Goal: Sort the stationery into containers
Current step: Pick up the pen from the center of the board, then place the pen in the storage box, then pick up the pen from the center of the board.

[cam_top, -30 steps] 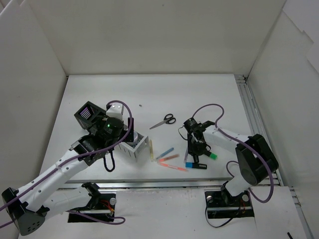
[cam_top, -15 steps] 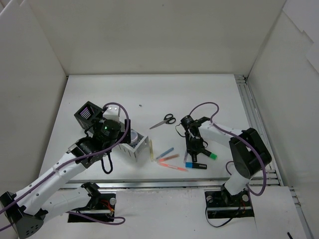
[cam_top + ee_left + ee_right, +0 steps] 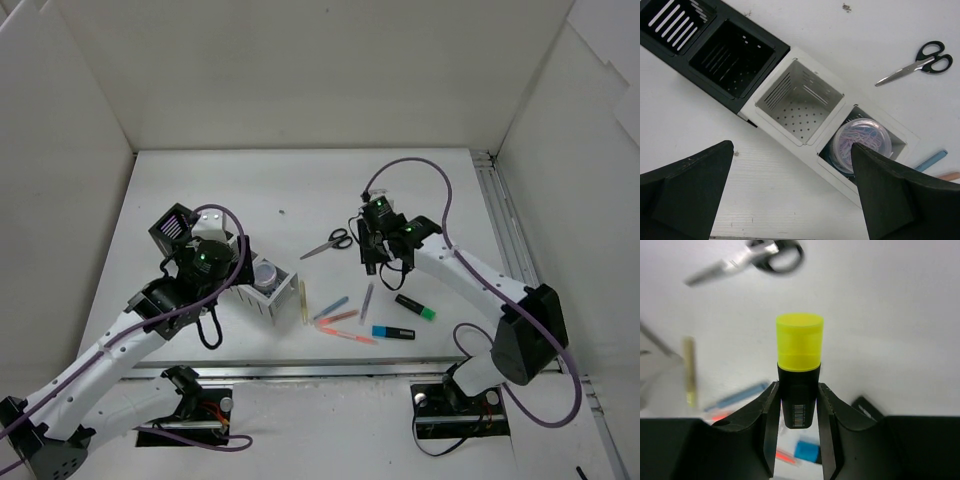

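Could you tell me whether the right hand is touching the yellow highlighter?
Touching. In the right wrist view, both fingers of the right hand press against the black barrel of the yellow highlighter.

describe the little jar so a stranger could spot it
Find the row of joined mesh boxes on the table's left side. Go to the last box at its white end. The jar sits inside: round, clear, full of pastel paper clips, while the neighbouring boxes look empty.

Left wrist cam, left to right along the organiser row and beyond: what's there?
Slatted black compartment, second black compartment, empty white compartment, clear jar of paper clips, scissors.
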Available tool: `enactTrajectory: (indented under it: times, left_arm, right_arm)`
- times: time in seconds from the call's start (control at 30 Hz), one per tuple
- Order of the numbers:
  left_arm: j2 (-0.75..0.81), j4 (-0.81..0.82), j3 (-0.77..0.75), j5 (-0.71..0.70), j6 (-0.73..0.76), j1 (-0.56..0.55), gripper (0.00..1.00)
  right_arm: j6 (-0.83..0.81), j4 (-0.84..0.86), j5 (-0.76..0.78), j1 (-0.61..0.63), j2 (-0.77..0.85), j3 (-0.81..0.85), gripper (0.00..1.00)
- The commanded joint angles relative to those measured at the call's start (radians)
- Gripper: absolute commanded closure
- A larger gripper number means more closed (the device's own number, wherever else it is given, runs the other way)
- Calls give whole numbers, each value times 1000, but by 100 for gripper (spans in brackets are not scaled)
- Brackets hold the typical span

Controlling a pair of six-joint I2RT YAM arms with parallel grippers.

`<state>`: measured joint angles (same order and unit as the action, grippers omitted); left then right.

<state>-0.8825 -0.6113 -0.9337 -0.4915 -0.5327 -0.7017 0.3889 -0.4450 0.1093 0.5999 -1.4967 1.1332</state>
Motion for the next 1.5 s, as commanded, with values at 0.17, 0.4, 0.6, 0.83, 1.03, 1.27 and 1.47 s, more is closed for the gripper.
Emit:
enactTrajectory:
  times: [0.17,0.4,0.6,0.83,1.03,1.27,1.47]
  left_arm:
    - [68,-114,-28,-36,-170,142,1]
    - [148,-209,7,-47,-331,264,1]
    - [114,-234,9,2,-348,304,1]
    - [88,-196,12,57,-309,314,0]
    - [126,-177,22,77,-288,314,1]
    - [158,-151,-8,114,-242,314,1]
    - [139,-87,-36,224,-135,314,1]
  right_arm:
    - [-234,502,-133,113,55,142,100]
    - [-274,1037,-447,205,-59,86,99]
    - [-260,1201,-539,265,-229,184,99]
    - [-280,1250,-589,308,-396,253,97]
    - [-259,1258,-579,311,-450,238,81]
    - [-298,1255,-589,327,-361,206,27]
    - [-315,1244,-476,322,-220,136,2]
